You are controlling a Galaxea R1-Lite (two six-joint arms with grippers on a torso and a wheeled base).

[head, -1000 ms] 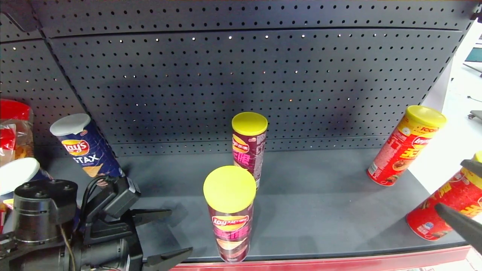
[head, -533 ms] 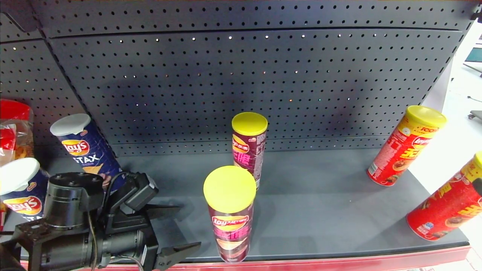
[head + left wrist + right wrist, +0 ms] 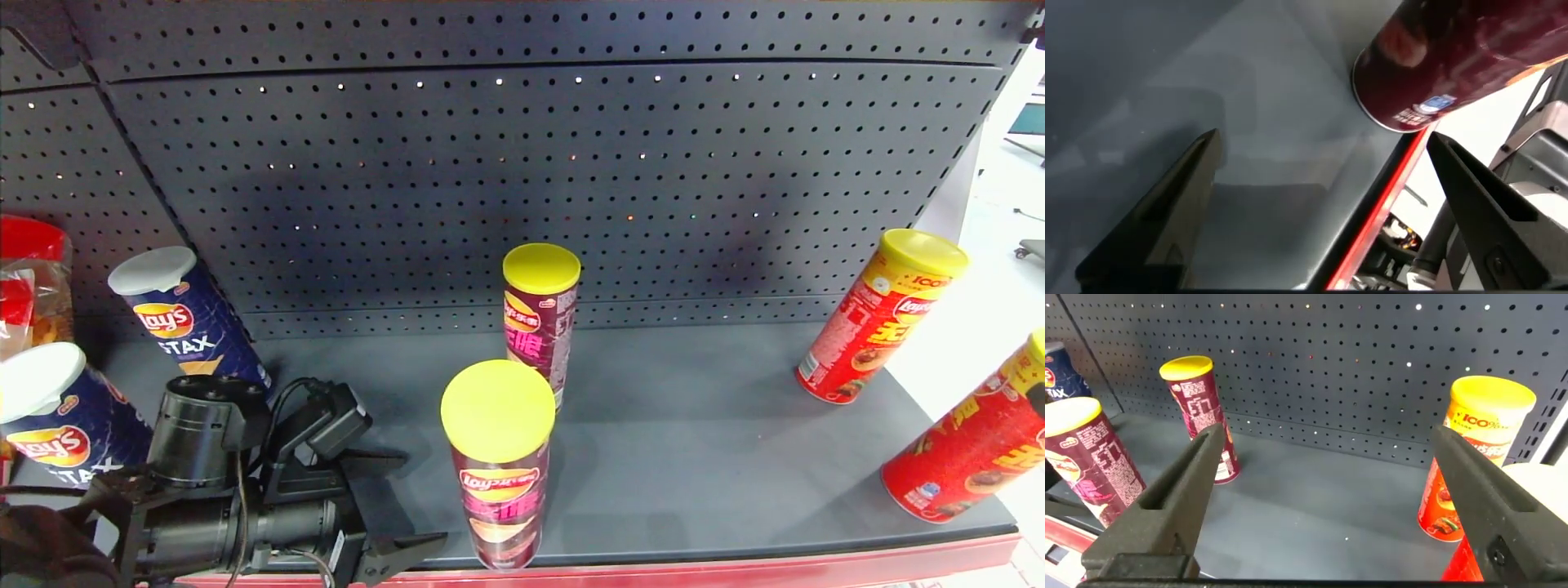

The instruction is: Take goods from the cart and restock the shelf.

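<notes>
Gaping empty at seven o'clock on the grey metal shelf [image 3: 694, 441], the left pincer [image 3: 424, 498] is flanking the front purple yellow-lidded crisp tube [image 3: 500, 482], seemingly set forward for shoppers; the right pincer [image 3: 1327, 434] is likewise released.

The right hand [image 3: 1327, 431] is gaping wide toward the shelf [image 3: 1323, 508], where a far purple can [image 3: 1200, 416], a near purple can [image 3: 1090, 461] and a red can [image 3: 1478, 449] are standing.
</notes>
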